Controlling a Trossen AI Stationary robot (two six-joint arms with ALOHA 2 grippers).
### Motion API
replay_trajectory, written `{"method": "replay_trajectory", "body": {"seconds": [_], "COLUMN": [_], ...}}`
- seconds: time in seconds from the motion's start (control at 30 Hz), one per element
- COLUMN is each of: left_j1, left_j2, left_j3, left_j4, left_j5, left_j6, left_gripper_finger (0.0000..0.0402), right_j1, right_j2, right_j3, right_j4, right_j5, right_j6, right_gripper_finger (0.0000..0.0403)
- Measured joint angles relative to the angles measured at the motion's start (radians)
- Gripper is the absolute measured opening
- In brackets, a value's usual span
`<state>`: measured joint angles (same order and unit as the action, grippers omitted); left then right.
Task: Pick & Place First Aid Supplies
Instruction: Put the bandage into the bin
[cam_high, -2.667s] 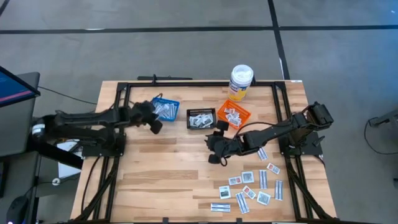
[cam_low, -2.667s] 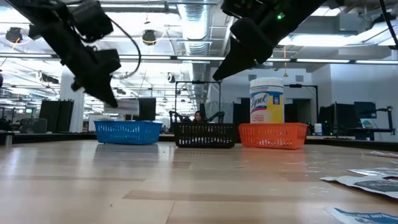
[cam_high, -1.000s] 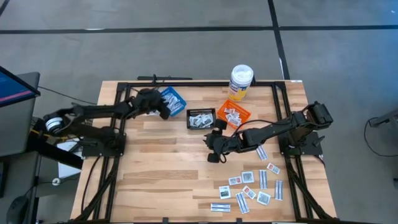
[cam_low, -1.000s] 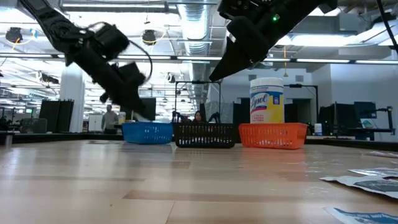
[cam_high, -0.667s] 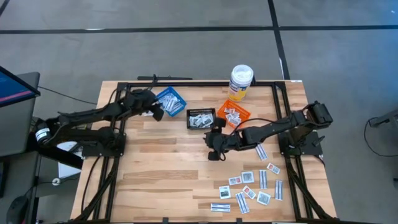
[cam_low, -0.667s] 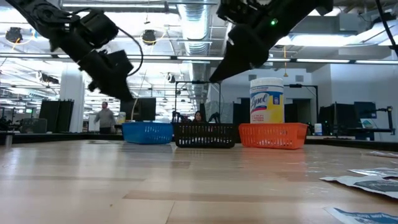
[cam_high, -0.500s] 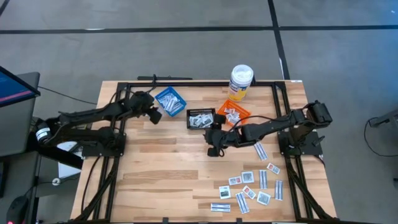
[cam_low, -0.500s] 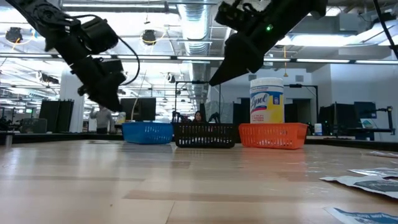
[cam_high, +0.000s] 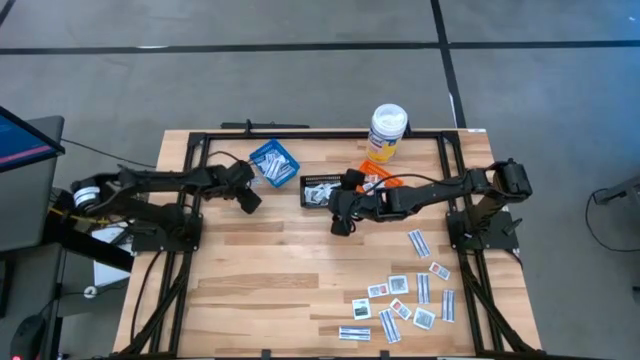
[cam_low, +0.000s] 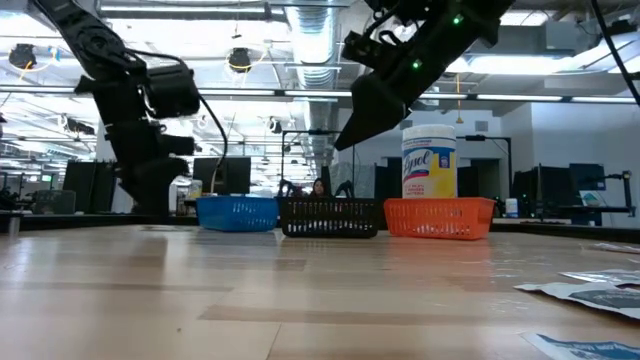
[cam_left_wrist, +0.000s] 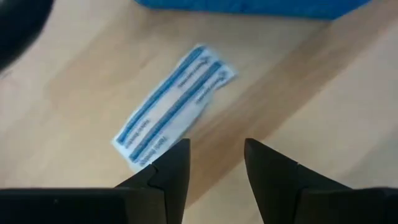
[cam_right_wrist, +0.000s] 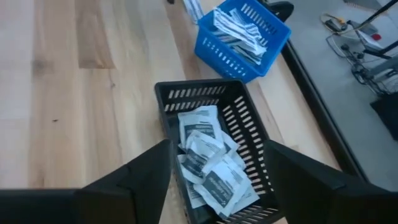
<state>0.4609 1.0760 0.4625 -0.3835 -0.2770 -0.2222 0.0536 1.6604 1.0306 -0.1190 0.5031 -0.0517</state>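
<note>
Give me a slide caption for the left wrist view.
Open left gripper over a blue-striped strip lying on the table beside the blue basket.

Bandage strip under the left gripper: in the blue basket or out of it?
Out. The left wrist view shows the bandage strip lying flat on bare wood beside the blue basket, ahead of the open left gripper.

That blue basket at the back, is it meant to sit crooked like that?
Probably not. The blue basket is turned at an angle, while the black basket sits square to the table edge. A narrow blue-printed strip also lies on the wood just outside it, under the open left gripper.
</note>
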Motion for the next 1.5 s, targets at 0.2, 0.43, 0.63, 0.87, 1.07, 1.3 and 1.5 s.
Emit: {"method": "replay_trajectory", "body": {"seconds": [0.2, 0.43, 0.63, 0.87, 1.07, 1.3, 1.5], "left_j1": [-0.016, -0.011, 0.032, 0.068, 0.016, -0.120, -0.194], "left_j2": [0.092, 0.103, 0.106, 0.145, 0.097, -0.056, -0.157], "left_j3": [0.000, 0.000, -0.001, 0.004, -0.003, -0.003, -0.002], "left_j4": [0.007, 0.043, 0.063, 0.069, 0.057, 0.064, 0.068], "left_j5": [-0.155, -0.168, -0.153, -0.084, -0.080, -0.154, -0.187], "left_j6": [-0.045, 0.018, 0.034, 0.031, 0.012, -0.021, -0.005], "left_gripper_finger": [0.0154, 0.0154, 0.0135, 0.0072, 0.0007, 0.0004, 0.0005], "right_j1": [0.000, 0.001, 0.001, 0.006, 0.006, 0.005, 0.005], "right_j2": [0.000, 0.000, 0.000, 0.000, 0.000, 0.000, 0.000], "right_j3": [0.000, 0.000, 0.000, 0.000, 0.000, 0.000, 0.000], "right_j4": [0.015, 0.057, 0.056, 0.057, 0.057, 0.067, 0.075], "right_j5": [-0.012, -0.039, -0.039, -0.039, -0.039, -0.039, -0.039], "right_j6": [0.000, 0.000, 0.000, 0.000, 0.000, 0.000, -0.001], "right_gripper_finger": [0.0242, 0.0240, 0.0240, 0.0240, 0.0240, 0.0240, 0.0240]}}
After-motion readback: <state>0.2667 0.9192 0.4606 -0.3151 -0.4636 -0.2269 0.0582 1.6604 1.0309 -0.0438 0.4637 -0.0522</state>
